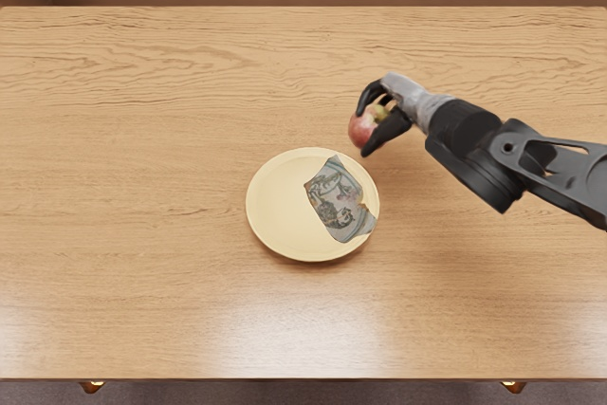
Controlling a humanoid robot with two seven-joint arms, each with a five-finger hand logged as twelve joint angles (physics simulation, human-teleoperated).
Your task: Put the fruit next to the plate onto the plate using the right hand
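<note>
Upper right of the plate (280, 204), the right hand (389, 106) has its fingers wrapped round the red fruit (359, 130), just off the rim, gripped for the carry, I'd judge.

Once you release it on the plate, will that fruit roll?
Probably: the fruit looks round, so it may roll. The plate looks shallow, offering little rim to stop it. The patterned object fills its right part and could deflect it.

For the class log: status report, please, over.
Right hand shut on fruit, beside plate, not yet on it. Patterned object occupies plate. Left hand unseen.
</note>
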